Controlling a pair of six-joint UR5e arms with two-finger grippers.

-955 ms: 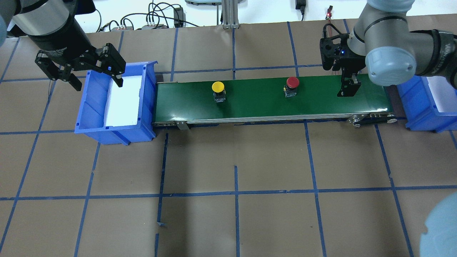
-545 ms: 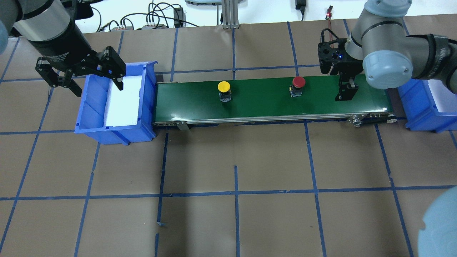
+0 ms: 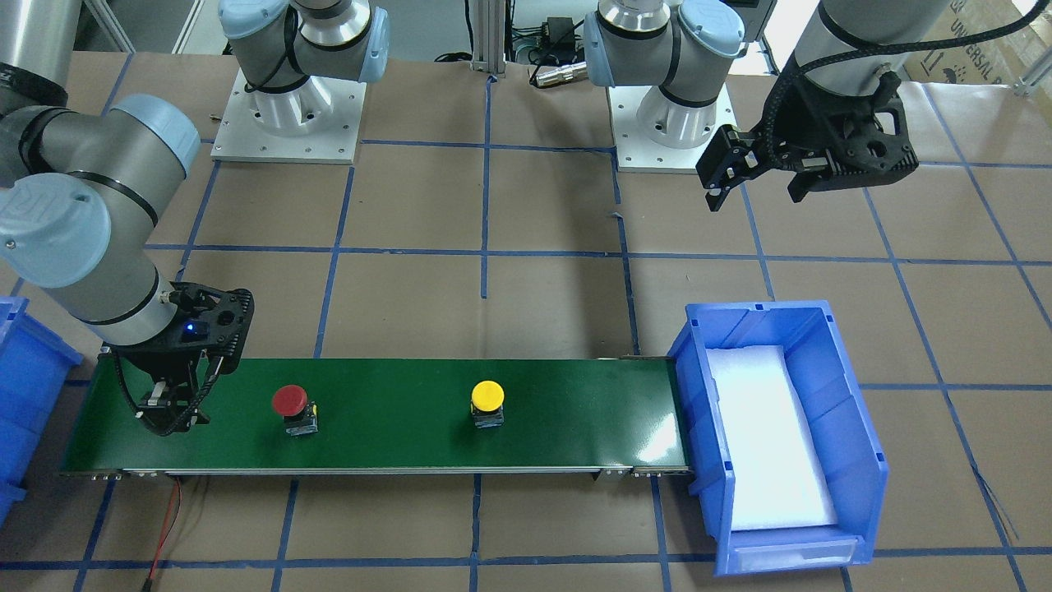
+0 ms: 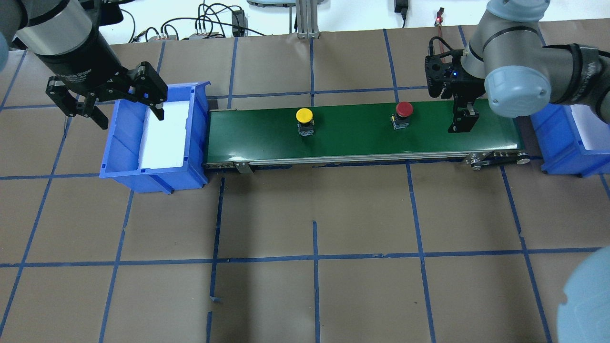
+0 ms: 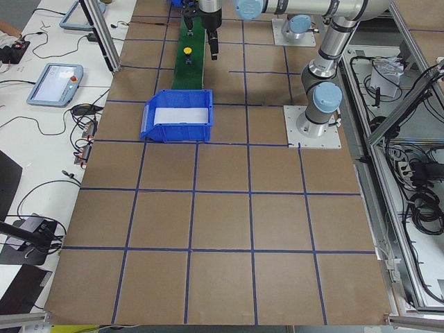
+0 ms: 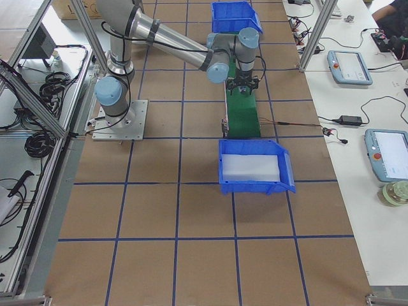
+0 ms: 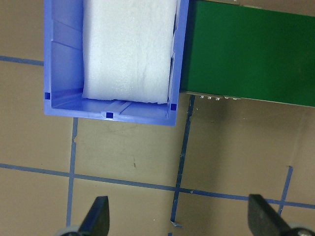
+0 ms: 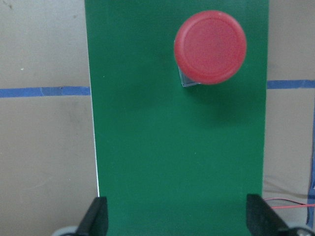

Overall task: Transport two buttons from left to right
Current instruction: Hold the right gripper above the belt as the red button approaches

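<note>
The yellow button (image 4: 304, 116) (image 3: 487, 396) stands mid-belt on the green conveyor belt (image 4: 352, 140). The red button (image 4: 404, 109) (image 3: 290, 400) stands further right on the belt. In the right wrist view the red button (image 8: 210, 46) lies ahead of the fingers. My right gripper (image 4: 462, 124) (image 3: 168, 418) (image 8: 179, 219) is open and empty, low over the belt's right end, just right of the red button. My left gripper (image 4: 129, 112) (image 7: 179, 221) is open and empty, raised over the table just off the near right corner of the left blue bin (image 4: 121, 152).
The left blue bin (image 3: 859, 427) (image 7: 61, 59) holds a white foam pad and abuts the belt's left end. A second blue bin (image 4: 560, 143) (image 3: 29, 386) stands past the belt's right end. Cables lie along the table's far edge.
Both buttons have moved rightward along the belt, the red one closer to my right gripper. My right gripper shifted slightly. My left gripper has barely moved.
</note>
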